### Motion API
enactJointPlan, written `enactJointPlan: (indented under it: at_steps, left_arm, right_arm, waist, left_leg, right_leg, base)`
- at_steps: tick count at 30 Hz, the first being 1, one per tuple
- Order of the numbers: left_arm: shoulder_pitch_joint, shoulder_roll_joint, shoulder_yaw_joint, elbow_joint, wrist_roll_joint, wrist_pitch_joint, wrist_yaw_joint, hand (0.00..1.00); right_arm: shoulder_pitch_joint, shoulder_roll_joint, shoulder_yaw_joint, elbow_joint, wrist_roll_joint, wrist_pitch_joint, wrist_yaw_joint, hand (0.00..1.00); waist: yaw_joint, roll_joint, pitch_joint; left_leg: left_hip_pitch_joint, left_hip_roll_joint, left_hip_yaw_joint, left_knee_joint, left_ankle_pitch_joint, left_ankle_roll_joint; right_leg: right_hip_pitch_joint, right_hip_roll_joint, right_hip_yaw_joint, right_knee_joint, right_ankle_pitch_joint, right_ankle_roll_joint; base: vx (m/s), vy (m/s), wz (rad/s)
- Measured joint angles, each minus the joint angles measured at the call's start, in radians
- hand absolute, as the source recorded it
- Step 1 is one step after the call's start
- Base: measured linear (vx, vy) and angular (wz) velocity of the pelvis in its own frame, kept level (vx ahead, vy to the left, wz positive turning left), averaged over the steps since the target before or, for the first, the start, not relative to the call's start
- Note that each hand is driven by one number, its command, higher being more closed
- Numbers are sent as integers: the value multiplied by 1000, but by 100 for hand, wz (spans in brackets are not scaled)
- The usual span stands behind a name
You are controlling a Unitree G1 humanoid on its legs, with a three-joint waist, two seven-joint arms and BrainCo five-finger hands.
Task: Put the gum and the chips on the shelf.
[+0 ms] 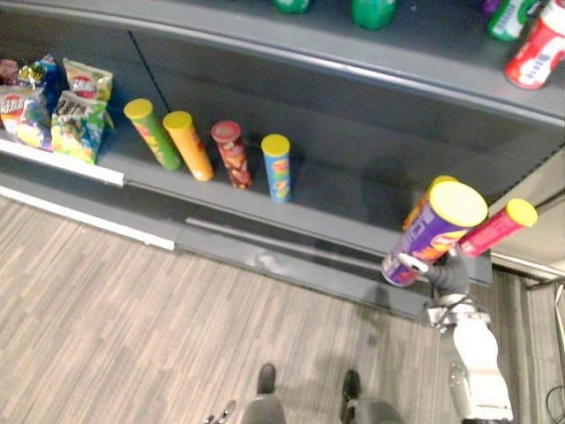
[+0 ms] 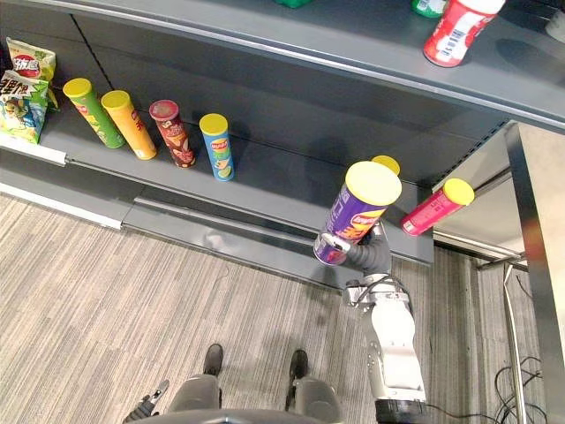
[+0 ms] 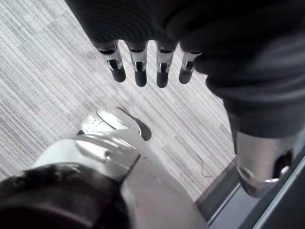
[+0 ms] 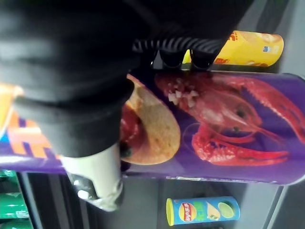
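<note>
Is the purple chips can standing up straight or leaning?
Standing up straight: the purple can is about upright in the right hand, its yellow lid highest.

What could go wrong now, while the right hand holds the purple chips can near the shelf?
The purple chips can is about upright in the right hand, close to the pink can and the yellow can on the shelf; setting it down there might knock one over. Held near its lower end, it could also slip or tip on release.
</note>
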Motion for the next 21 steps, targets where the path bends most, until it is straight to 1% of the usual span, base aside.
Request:
enactJointPlan:
  at_steps: [2,4,6,8,11,14,15,17,18,19,20,21]
  left_arm:
    - [-13,1,-1,1,9,0,3,0]
    - [-21,5,-2,-1,13,1,8,0]
    - [-18,13,-4,-2,38,0,25,0]
    - [-14,13,-5,-2,47,0,34,0]
    - [-16,14,-22,-2,48,0,41,0]
    - [-34,13,-59,-9,47,0,52,0]
    - [-37,12,-80,-34,46,-1,63,0]
    - [-51,12,-114,-64,35,-2,75,0]
    - [-65,11,-147,-85,28,-2,79,0]
    - [-69,11,-166,-101,27,-2,80,0]
    - [-81,9,-204,-140,26,-4,80,0]
    - [-93,8,-238,-179,9,-11,80,0]
  right_arm:
    - [13,1,-8,0,0,0,-2,100]
    - [19,6,-6,6,-1,0,-7,100]
    - [21,36,6,14,-2,0,-15,100]
    - [14,41,34,16,-4,-1,-23,100]
    - [-16,40,83,71,-17,-1,-42,100]
    - [-67,41,110,138,-26,0,-81,100]
    - [-101,40,114,160,-42,0,-101,100]
    - [-158,40,114,189,-67,1,-138,100]
    - [-206,39,112,217,-71,1,-157,100]
    - [-231,38,107,234,-72,1,-163,100]
    - [-287,36,97,265,-76,2,-179,100]
    - [-350,33,91,296,-85,2,-202,100]
  waist:
    - [1,2,-2]
    - [1,2,-2]
    - [5,3,-9]
    - [5,6,-18]
    - [3,10,-20]
    - [9,18,-17]
    - [9,22,-18]
    - [18,32,-10]
    - [30,42,-1]
    - [34,48,2]
    - [38,63,20]
    - [52,76,38]
  left_leg:
    - [0,-4,-1,-23,24,-4]
    - [17,-8,9,-36,42,-19]
    - [38,-6,59,-44,51,-13]
    - [46,-6,69,-65,60,-13]
    - [50,-5,87,-75,67,-10]
    - [27,-4,101,-81,69,-7]
    - [9,-3,105,-81,73,-2]
    - [-18,-5,101,-81,91,-5]
    - [-30,-10,93,-79,101,-1]
    - [-37,-13,87,-76,106,1]
    - [-47,-21,74,-75,115,4]
    - [-61,-28,67,-75,124,8]
  right_leg:
    - [6,-6,-24,-7,0,0]
    - [27,-14,-42,-13,0,0]
    - [53,-17,-51,-13,0,1]
    - [49,-17,-48,-15,0,1]
    - [45,-18,-40,-18,0,2]
    - [27,-18,-42,-16,3,7]
    - [7,-20,-45,-16,8,7]
    - [-16,-24,-55,-10,16,8]
    - [-30,-30,-61,5,16,7]
    - [-39,-34,-66,15,16,7]
    - [-48,-44,-81,35,14,5]
    - [-70,-53,-83,58,10,6]
  base:
    - [64,0,42]
    - [49,28,34]
    - [-11,36,17]
    - [-25,4,-9]
    - [-95,4,-11]
    - [-110,9,1]
    - [-106,16,13]
    - [-56,19,18]
    - [-40,22,17]
    - [-35,30,30]
    - [-46,38,29]
    - [-51,41,27]
